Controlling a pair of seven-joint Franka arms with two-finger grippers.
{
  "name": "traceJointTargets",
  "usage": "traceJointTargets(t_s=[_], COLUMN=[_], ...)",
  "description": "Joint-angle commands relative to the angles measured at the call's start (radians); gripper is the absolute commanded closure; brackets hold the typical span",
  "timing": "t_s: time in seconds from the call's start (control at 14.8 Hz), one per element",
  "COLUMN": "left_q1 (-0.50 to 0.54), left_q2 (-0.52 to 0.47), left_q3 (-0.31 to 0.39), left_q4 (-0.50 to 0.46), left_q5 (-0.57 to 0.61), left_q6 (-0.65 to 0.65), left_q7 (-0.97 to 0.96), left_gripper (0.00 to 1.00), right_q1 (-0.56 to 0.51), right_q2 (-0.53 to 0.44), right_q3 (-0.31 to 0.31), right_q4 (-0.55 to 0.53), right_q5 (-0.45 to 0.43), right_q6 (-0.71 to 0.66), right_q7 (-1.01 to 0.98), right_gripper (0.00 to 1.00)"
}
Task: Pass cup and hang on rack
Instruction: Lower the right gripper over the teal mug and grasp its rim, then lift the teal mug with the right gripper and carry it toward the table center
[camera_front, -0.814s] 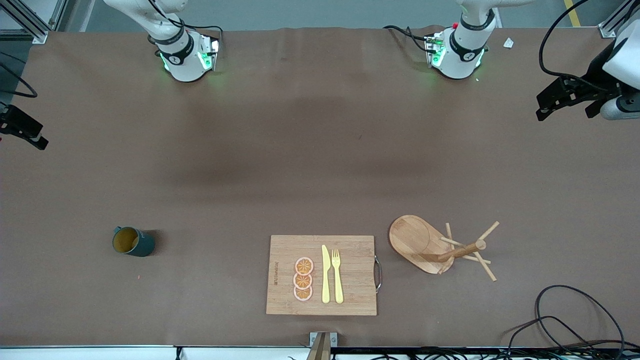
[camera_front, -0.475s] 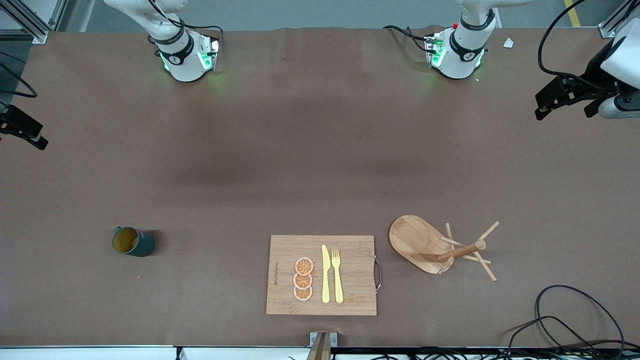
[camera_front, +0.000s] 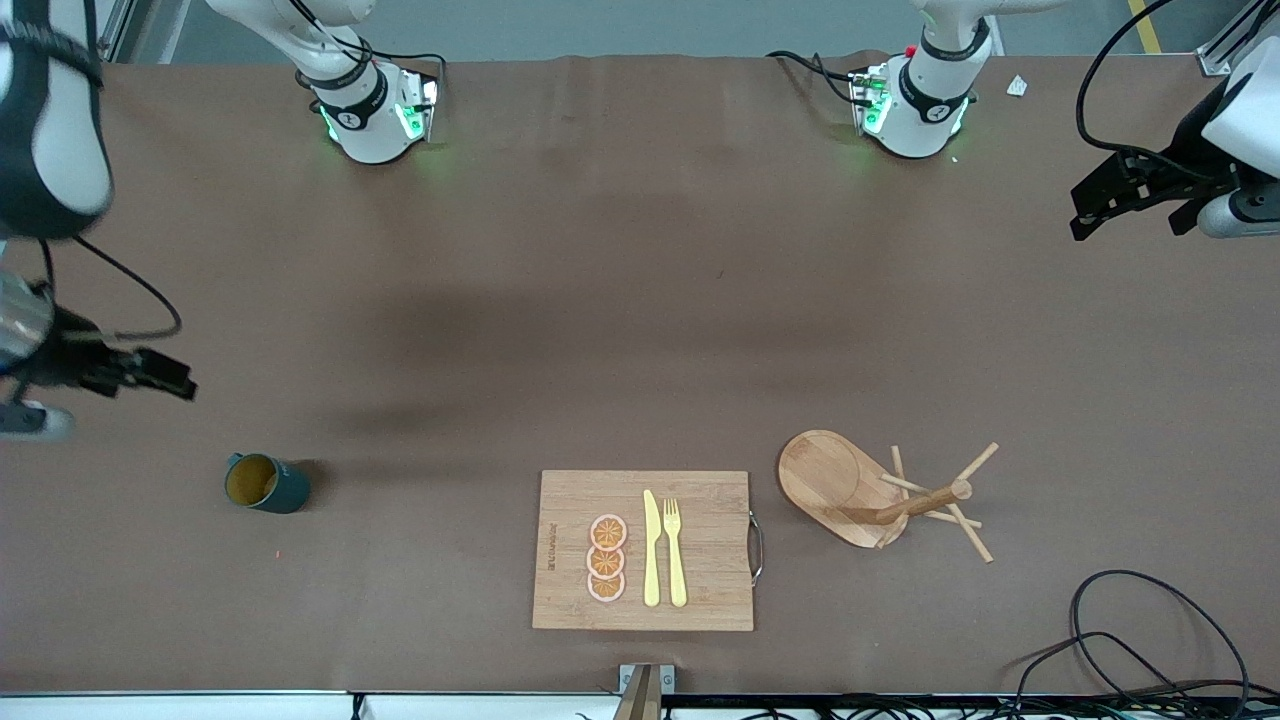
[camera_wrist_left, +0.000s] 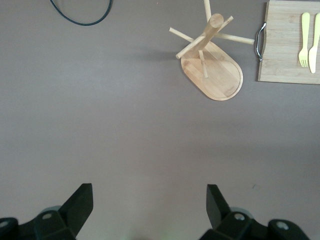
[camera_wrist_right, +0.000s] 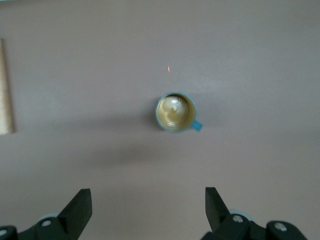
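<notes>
The dark teal cup (camera_front: 265, 483) with a mustard-yellow inside stands upright on the brown table toward the right arm's end; it also shows in the right wrist view (camera_wrist_right: 176, 112), its handle to one side. The wooden rack (camera_front: 880, 495) stands toward the left arm's end, beside the cutting board; it also shows in the left wrist view (camera_wrist_left: 212, 65). My right gripper (camera_front: 170, 380) is open and empty, up over bare table close to the cup, its fingers (camera_wrist_right: 80, 205) wide apart. My left gripper (camera_front: 1085, 215) is open and empty, high over the table's left-arm end, fingers (camera_wrist_left: 82, 197) apart.
A bamboo cutting board (camera_front: 570, 500) lies between cup and rack at the near edge, bearing orange slices (camera_front: 606, 558), a yellow knife (camera_front: 651, 548) and a fork (camera_front: 675, 550). A black cable (camera_front: 1150, 640) loops at the near corner by the rack.
The right arm has swung into view and its gripper has come down toward the cup. The left gripper has barely moved. Cup and rack have not moved.
</notes>
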Motion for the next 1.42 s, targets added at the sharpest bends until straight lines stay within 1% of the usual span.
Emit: traceJointTargets(t_s=[0.0, 0.07, 0.27, 0.34, 0.47, 0.54, 0.61, 0.68, 0.75, 0.95, 1.02, 1.22, 1.36], left_q1=[0.003, 0.003, 0.003, 0.003, 0.003, 0.003, 0.003, 0.003, 0.004, 0.001, -0.002, -0.011, -0.011], left_q2=[0.000, 0.000, -0.004, -0.004, -0.004, -0.003, -0.001, 0.003, 0.005, 0.003, 0.005, 0.006, 0.006], left_q3=[-0.004, -0.002, -0.001, -0.001, 0.001, 0.001, 0.001, 0.001, -0.001, -0.002, -0.004, -0.005, -0.010], left_q4=[0.008, 0.008, 0.009, 0.009, 0.008, 0.008, 0.008, 0.008, 0.008, 0.008, 0.008, 0.008, 0.009], left_q5=[0.005, 0.006, 0.011, 0.012, 0.012, 0.014, 0.014, 0.017, 0.017, 0.009, 0.014, 0.009, 0.009], left_q6=[-0.010, -0.010, -0.010, -0.010, -0.010, -0.010, -0.010, -0.008, -0.008, -0.006, -0.006, -0.006, -0.006], left_q7=[0.011, 0.014, 0.011, 0.010, 0.008, 0.004, 0.002, 0.011, 0.016, 0.007, 0.007, 0.004, 0.004], left_gripper=[0.00, 0.00, 0.00, 0.00, 0.00, 0.00, 0.00, 0.00, 0.00, 0.00, 0.00, 0.00, 0.00], right_q1=[-0.002, -0.001, 0.005, 0.007, 0.025, 0.019, 0.016, 0.017, 0.016, 0.011, 0.016, 0.017, 0.028], right_q2=[0.169, 0.206, 0.300, 0.331, 0.372, 0.384, 0.391, 0.395, 0.397, 0.395, 0.394, 0.394, 0.388], right_q3=[-0.002, -0.002, -0.002, -0.002, -0.002, -0.002, -0.002, -0.002, -0.002, -0.002, -0.002, -0.002, -0.002], right_q4=[0.029, 0.029, 0.029, 0.029, 0.029, 0.028, 0.023, 0.023, 0.023, 0.029, 0.029, 0.029, 0.032], right_q5=[0.011, 0.014, 0.011, 0.009, 0.009, 0.015, 0.014, 0.014, 0.014, 0.003, 0.003, 0.004, 0.003], right_q6=[0.133, 0.177, 0.211, 0.247, 0.336, 0.350, 0.347, 0.344, 0.343, 0.340, 0.340, 0.340, 0.338], right_q7=[-0.002, 0.001, 0.004, 0.002, 0.002, 0.004, 0.001, 0.002, -0.001, -0.010, -0.010, -0.009, -0.007], right_gripper=[0.00, 0.00, 0.00, 0.00, 0.00, 0.01, 0.20, 0.51, 0.69, 0.92, 0.96, 0.99, 1.00])
